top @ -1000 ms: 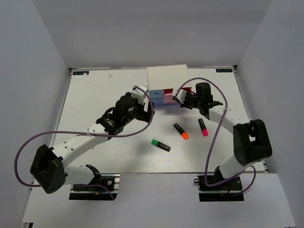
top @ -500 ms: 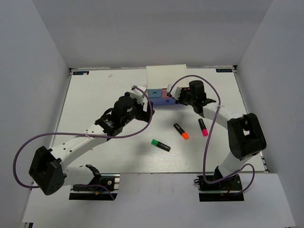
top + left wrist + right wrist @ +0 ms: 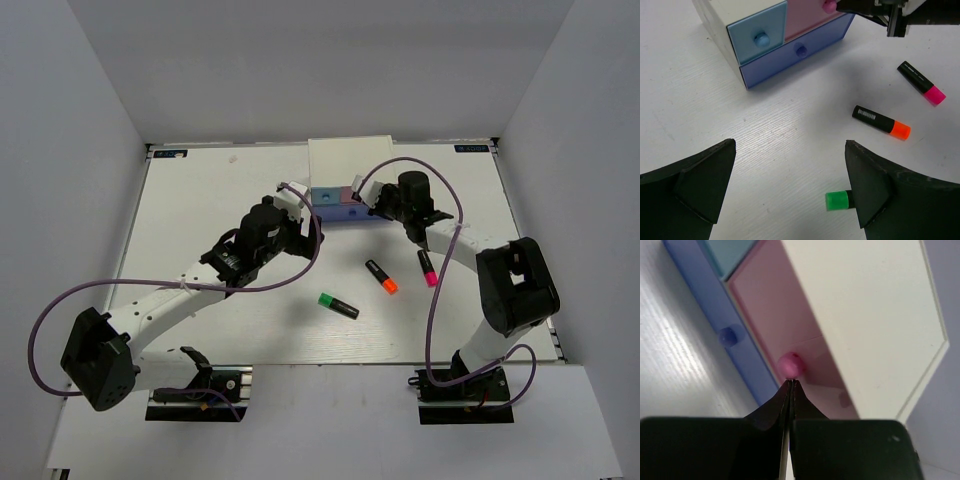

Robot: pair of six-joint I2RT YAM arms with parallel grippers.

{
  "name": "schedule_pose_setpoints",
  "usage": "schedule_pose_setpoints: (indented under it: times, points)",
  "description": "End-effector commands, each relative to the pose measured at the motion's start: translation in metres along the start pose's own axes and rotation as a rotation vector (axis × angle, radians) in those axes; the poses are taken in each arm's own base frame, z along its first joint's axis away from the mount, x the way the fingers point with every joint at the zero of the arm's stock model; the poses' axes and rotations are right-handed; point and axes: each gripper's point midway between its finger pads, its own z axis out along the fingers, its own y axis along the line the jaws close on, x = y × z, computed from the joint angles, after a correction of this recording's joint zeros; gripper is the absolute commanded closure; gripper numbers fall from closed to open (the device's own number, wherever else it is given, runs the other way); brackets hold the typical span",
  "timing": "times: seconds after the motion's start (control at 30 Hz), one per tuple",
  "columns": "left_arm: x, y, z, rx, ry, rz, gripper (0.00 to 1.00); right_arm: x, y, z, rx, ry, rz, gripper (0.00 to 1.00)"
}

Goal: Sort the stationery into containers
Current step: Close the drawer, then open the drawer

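Observation:
The white drawer box (image 3: 348, 163) stands at the back centre, with its light blue (image 3: 760, 32), pink (image 3: 807, 17) and periwinkle (image 3: 800, 50) drawer fronts all pushed in. My right gripper (image 3: 791, 383) is shut and empty, its tips against the pink drawer's knob (image 3: 790, 365); it also shows in the top view (image 3: 366, 198). My left gripper (image 3: 790, 195) is open and empty above the table in front of the box. The green (image 3: 338, 305), orange (image 3: 381, 277) and pink-red (image 3: 428, 267) highlighters lie on the table. The pink cylinder and the silver piece are out of view.
The white table (image 3: 220, 210) is walled on three sides. The left arm (image 3: 190, 285) stretches diagonally across its left half. The right arm (image 3: 470, 250) curves along the right side, above the pink-red highlighter.
The pink drawer stood pulled out a second ago; my right gripper has moved towards the box and the drawer is now in. The left arm has hardly moved.

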Motion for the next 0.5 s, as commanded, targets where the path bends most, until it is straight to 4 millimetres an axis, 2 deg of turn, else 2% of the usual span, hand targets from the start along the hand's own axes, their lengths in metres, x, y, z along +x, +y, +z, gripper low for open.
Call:
schedule_pose_setpoints:
  times: [0.0,0.03,0.07,0.1,0.13,0.2,0.23,0.27,0.4,0.47]
  points:
    - [-0.014,0.000,-0.007,-0.002,-0.050,-0.016,0.00,-0.021,0.009,-0.009,-0.028,-0.092,-0.001,0.99]
    - [-0.017,0.000,-0.009,0.000,-0.059,-0.017,0.00,-0.019,0.029,-0.014,-0.100,-0.102,-0.011,0.98]
    - [-0.017,0.000,-0.009,0.000,-0.059,-0.017,0.00,-0.031,0.026,-0.025,-0.097,-0.141,-0.029,0.98]
    - [-0.020,-0.001,-0.012,0.001,-0.069,-0.018,0.00,-0.030,0.040,-0.028,-0.134,-0.164,-0.023,0.95]
    - [-0.020,-0.001,-0.012,0.001,-0.069,-0.018,0.00,-0.028,0.052,-0.031,-0.163,-0.174,-0.013,0.86]
    - [-0.024,-0.001,-0.014,0.003,-0.080,-0.020,0.00,-0.034,0.056,-0.036,-0.167,-0.196,0.028,0.72]
    - [-0.024,-0.001,-0.014,0.003,-0.080,-0.020,0.00,-0.033,0.060,-0.035,-0.185,-0.190,0.049,0.60]
    - [-0.026,-0.001,-0.014,0.005,-0.089,-0.021,0.00,-0.032,0.064,-0.034,-0.196,-0.180,0.106,0.57]
    - [-0.026,0.002,-0.014,-0.014,-0.092,-0.013,0.00,-0.027,0.065,-0.019,-0.138,-0.134,0.265,0.56]
    - [-0.026,0.002,-0.014,-0.014,-0.092,-0.013,0.00,-0.027,0.067,-0.012,-0.117,-0.131,0.355,0.47]
